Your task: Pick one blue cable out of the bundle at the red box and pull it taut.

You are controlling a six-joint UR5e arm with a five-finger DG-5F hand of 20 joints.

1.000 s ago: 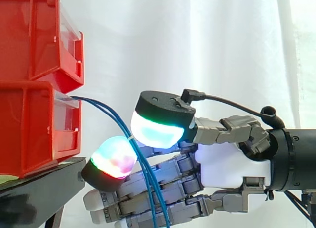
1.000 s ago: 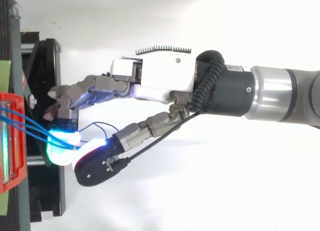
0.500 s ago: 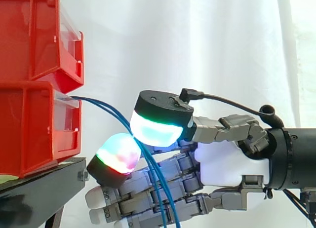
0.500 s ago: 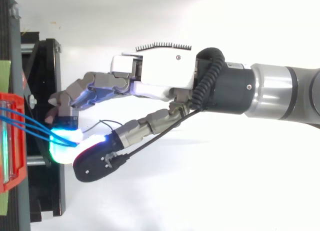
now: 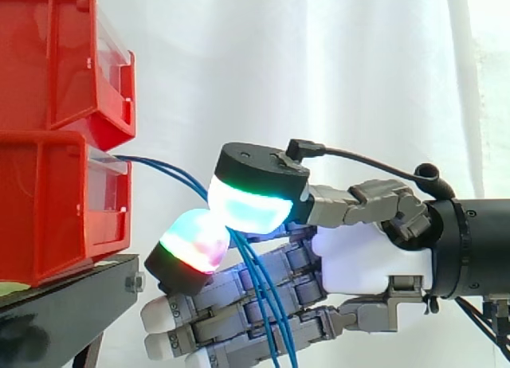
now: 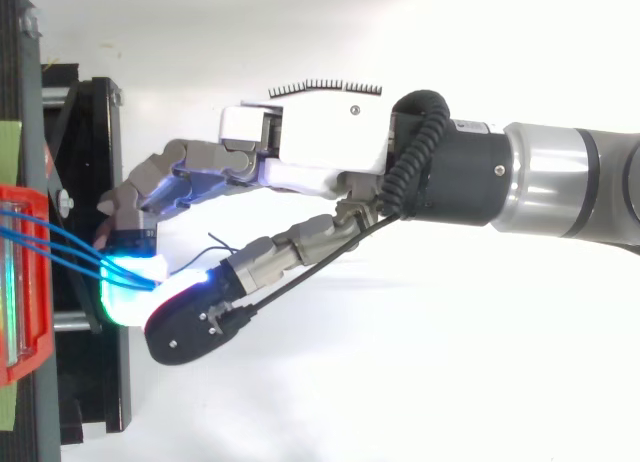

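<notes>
A bundle of thin blue cables (image 5: 159, 167) leaves the lower red bin (image 5: 56, 209) and arcs down to the right. My hand (image 5: 366, 260) reaches in from the right. Its thumb pad (image 5: 249, 205) and one finger pad (image 5: 194, 242) are pressed together on the cables where they bend. Below the pinch the strands hang (image 5: 267, 312) in front of the other curled fingers. I cannot tell how many strands are caught. From above, the cables (image 6: 60, 250) run from the bin (image 6: 22, 282) to the glowing pads (image 6: 130, 287) of the hand (image 6: 320, 152).
A second red bin (image 5: 64, 57) is stacked on the lower one. Both rest on a black stand (image 5: 72, 300) at the left, whose frame (image 6: 95, 162) lies under the fingertips. A white curtain hangs behind.
The finger pad has risen and closed up against the thumb pad. The hand has drifted slightly up, and the stretch of cable from the bin looks a little straighter.
</notes>
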